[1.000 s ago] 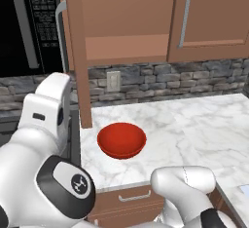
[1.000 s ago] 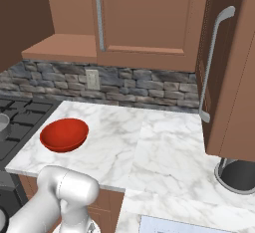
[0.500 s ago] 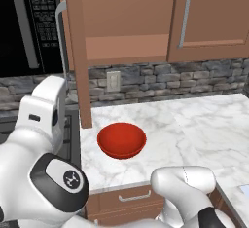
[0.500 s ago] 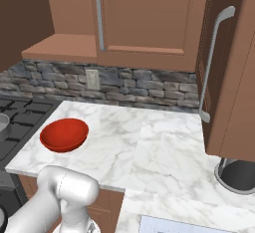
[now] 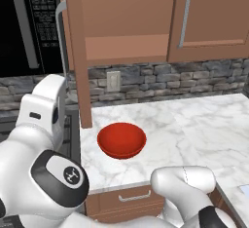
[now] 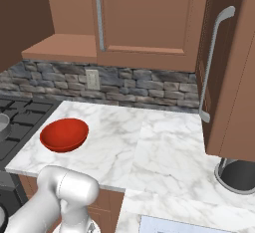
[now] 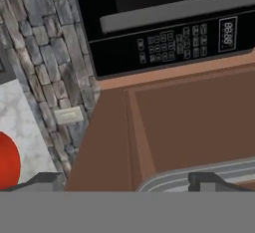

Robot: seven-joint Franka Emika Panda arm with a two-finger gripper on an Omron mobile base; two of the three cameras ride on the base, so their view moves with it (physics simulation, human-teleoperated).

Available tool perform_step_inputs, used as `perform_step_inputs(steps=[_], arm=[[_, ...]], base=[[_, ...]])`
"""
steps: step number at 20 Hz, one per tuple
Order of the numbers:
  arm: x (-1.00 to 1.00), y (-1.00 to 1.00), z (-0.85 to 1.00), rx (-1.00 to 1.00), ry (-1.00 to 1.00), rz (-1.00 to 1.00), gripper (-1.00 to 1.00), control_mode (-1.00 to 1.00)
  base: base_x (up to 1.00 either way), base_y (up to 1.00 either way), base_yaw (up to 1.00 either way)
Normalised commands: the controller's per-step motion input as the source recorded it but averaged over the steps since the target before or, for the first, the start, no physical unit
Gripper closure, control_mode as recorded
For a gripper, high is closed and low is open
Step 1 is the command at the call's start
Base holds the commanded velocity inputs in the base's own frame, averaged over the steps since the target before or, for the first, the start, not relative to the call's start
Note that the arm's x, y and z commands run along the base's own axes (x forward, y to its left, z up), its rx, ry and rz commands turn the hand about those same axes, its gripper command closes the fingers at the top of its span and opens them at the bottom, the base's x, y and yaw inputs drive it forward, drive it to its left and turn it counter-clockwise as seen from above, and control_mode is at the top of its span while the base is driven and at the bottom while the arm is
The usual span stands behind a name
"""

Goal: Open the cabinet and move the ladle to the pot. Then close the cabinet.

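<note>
The cabinet [image 5: 126,22] hangs on the wall, reddish-brown. Its left door [image 5: 80,66] is swung open and seen edge-on, with the silver bar handle [image 5: 61,42] on its left side. Its right door [image 5: 214,12] is closed. A bare shelf [image 6: 62,48] shows inside. My gripper [image 7: 127,182] is open with wide-set fingertips, close in front of the open door's panel [image 7: 189,117]. The door handle [image 7: 199,170] runs behind the right tip and on past it. A grey rim, likely the pot [image 6: 3,125], sits on the stove at the left edge. The ladle is out of view.
A red bowl [image 5: 121,139] sits on the marble counter [image 5: 194,124]. The black microwave [image 5: 29,22] hangs left of the open door, above the stove [image 6: 22,115]. A second door with a bar handle [image 6: 214,62] juts out on the right, above a dark round vessel [image 6: 239,174].
The arm's upper link has drifted slightly left. The door, bowl and gripper opening look unchanged.
</note>
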Motion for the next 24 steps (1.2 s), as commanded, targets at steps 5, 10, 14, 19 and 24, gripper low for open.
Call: perform_step_inputs(steps=[5,10,14,19,24], arm=[[0.0,-0.07,0.0,0.01,0.0,-0.01,-1.0,-1.0],[0.0,-0.35,0.0,0.07,0.0,-0.03,-1.0,-1.0],[0.0,-0.71,0.0,0.16,0.0,-0.01,-1.0,-1.0],[0.0,-0.77,0.0,0.18,0.0,0.0,-1.0,-1.0],[0.0,-0.76,0.0,0.17,-0.07,0.0,-1.0,-1.0]], base=[[0.0,0.0,0.0],[0.0,0.0,0.0],[0.0,0.0,0.0],[0.0,0.0,0.0],[0.0,0.0,0.0]])
